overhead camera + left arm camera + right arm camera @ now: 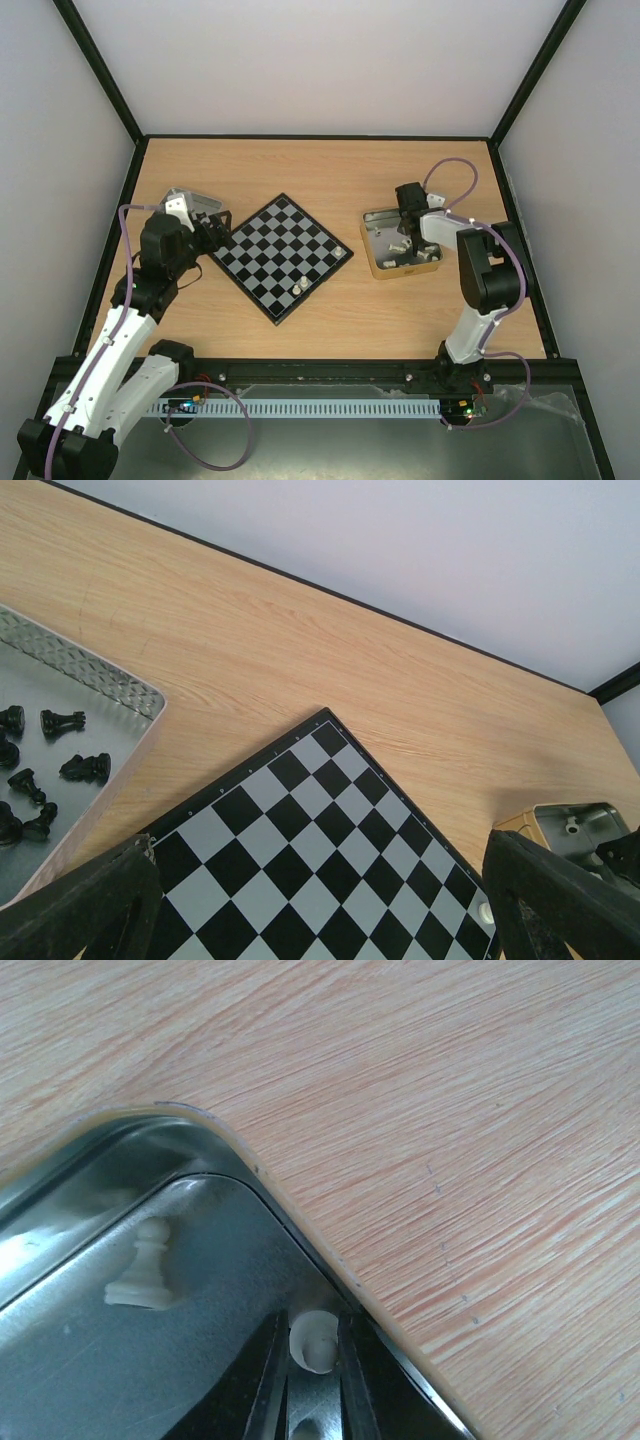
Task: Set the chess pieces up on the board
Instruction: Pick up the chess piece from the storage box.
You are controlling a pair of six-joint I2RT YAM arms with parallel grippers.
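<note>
Small cream chess piece (313, 1340) wedged between my right fingers (255, 1390), clenched on it, in corner of shallow metal tray (90, 1160) on wooden counter (450, 1110). Another cream pawn (143, 1272) near it in tray. My left fingers (560, 900) released, spread wide over edge of black-and-grey checked chessboard (300, 880). Three cream pieces (300, 287) already on it.

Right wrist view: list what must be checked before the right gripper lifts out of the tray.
1. White piece sits inside the right gripper: ok.
2. Grip firm enough to lift: cannot tell.
3. Lying pawn apart from the gripper: ok.
4. Room beside the tray wall: not ok, tight corner.
5. Left gripper open and empty: ok.
6. Free squares on the board: ok.
</note>
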